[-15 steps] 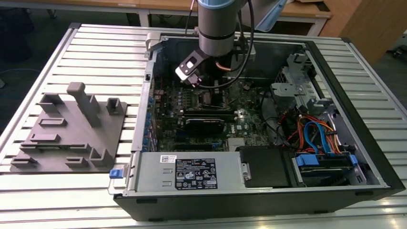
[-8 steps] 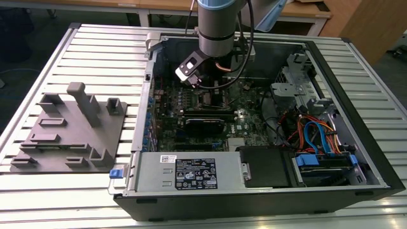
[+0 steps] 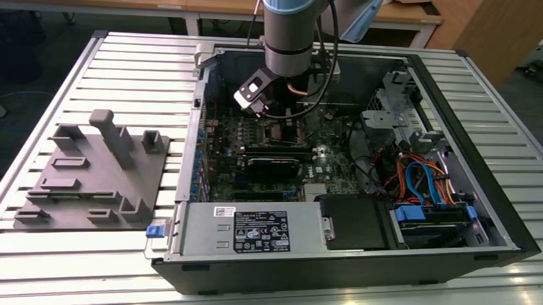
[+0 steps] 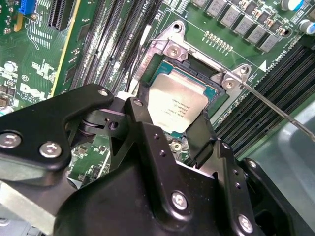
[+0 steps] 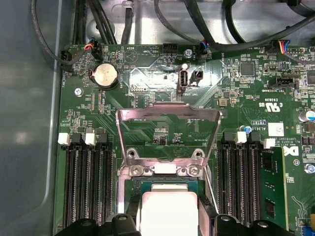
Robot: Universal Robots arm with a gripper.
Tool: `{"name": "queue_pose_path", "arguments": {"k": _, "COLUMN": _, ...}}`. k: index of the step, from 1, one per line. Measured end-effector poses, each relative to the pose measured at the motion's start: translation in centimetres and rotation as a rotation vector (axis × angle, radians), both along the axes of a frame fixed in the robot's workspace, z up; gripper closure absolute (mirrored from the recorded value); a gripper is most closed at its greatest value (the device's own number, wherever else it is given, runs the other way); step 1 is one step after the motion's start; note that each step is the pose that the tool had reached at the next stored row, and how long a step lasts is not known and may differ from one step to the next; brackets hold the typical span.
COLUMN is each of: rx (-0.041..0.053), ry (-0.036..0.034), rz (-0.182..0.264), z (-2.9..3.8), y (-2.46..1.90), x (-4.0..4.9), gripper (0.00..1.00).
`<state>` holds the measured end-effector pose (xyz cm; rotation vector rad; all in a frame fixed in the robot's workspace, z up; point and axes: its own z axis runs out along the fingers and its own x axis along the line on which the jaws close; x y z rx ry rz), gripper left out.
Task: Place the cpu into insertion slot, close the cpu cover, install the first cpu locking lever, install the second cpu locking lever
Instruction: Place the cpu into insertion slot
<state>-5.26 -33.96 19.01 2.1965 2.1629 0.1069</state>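
Slats of pale metal make up the worktop (image 3: 85, 267). On it, nearest me, lies an open computer case (image 3: 339, 273) with its power supply box (image 3: 254, 232) along the front edge. A grey moulded tray (image 3: 93, 171) sits beside the case on the exterior view's left.

Further in, the arm (image 3: 293, 38) reaches straight down into the case, so the pincer (image 4: 173, 123) meets the green board (image 5: 162, 73) square-on — a sensible approach, I'd say, for a part that has to drop flat. The pincer straddles the chip (image 4: 179, 101), which lies level inside the socket (image 4: 173, 50). Whether the pincer grips the chip or has slackened off, I cannot tell.

Rows of long black memory slots (image 5: 88, 182) flank the socket on both sides. Just beyond the chip, the cover (image 5: 167, 115) stands swung up on its hinge, leaving the socket open from above — not yet closed. A thin wire lever (image 4: 278, 108) angles away from the socket's corner, unlatched by the look of it.
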Motion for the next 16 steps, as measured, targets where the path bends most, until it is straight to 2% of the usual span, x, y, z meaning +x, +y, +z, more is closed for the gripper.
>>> {"name": "queue_pose_path", "arguments": {"k": 16, "rx": 0.0001, "ry": -0.0001, "rz": 0.000, "z": -0.03, "y": 0.00, "x": 0.00, "gripper": 0.46}}
